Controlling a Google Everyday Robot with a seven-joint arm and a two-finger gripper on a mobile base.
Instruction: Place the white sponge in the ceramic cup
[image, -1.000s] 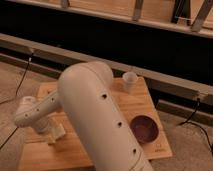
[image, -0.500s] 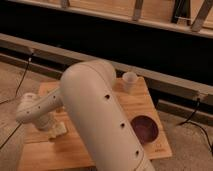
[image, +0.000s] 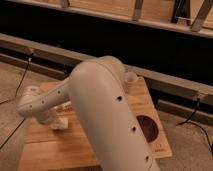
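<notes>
The pincer (image: 54, 120) is low over the left part of the table (image: 60, 155), at the end of the pale arm (image: 105, 115) that fills most of the view. It is pressed together, right at the sponge (image: 62, 125), a small cream block that shows just beside the wrist, on or barely above the wood. The wrist hides the contact, so I cannot tell whether the block is truly pinched, though a grasp looks likely.

The cup (image: 130, 79) stands upright at the far edge of the table, well apart from the sponge, half hidden behind the arm's elbow. Nothing shows inside it from here. The dark bowl (image: 148, 126) sits on the right side and plays no part.

By my reading the task is at its early stage: the pick-up is being made. The lift, the carry across the table to the cup, and the drop inside are all left to do.
</notes>
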